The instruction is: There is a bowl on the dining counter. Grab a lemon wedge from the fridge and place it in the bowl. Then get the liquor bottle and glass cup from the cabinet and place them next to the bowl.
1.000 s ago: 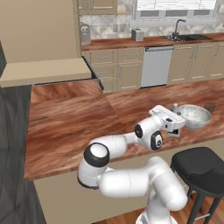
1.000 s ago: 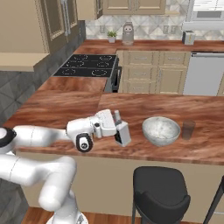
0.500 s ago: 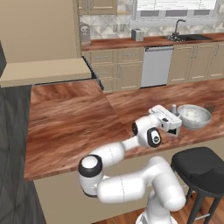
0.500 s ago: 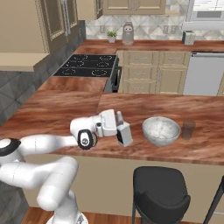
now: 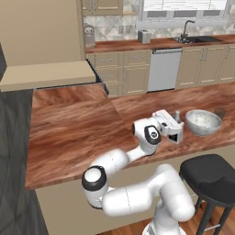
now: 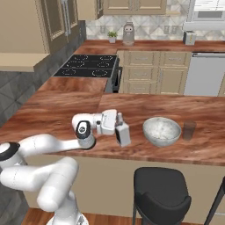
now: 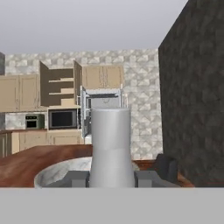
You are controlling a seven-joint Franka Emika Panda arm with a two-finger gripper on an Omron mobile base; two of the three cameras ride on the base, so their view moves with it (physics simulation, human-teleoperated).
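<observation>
Since the earlier frame the arm has folded lower; hand barely shifted. Two-finger gripper (image 6: 123, 134) clamped on small square-shouldered liquor bottle (image 6: 121, 131), upright just left of wide speckled grey-white bowl (image 6: 161, 130). Dark glass cup (image 6: 189, 130) beyond it. Reddish-brown wood-grain dining counter (image 6: 61, 114) bare leftward; near edge close.

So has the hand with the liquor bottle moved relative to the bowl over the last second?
Yes. The hand, shut on the liquor bottle, has edged slightly away from the bowl along the dining counter; a gap remains.
</observation>
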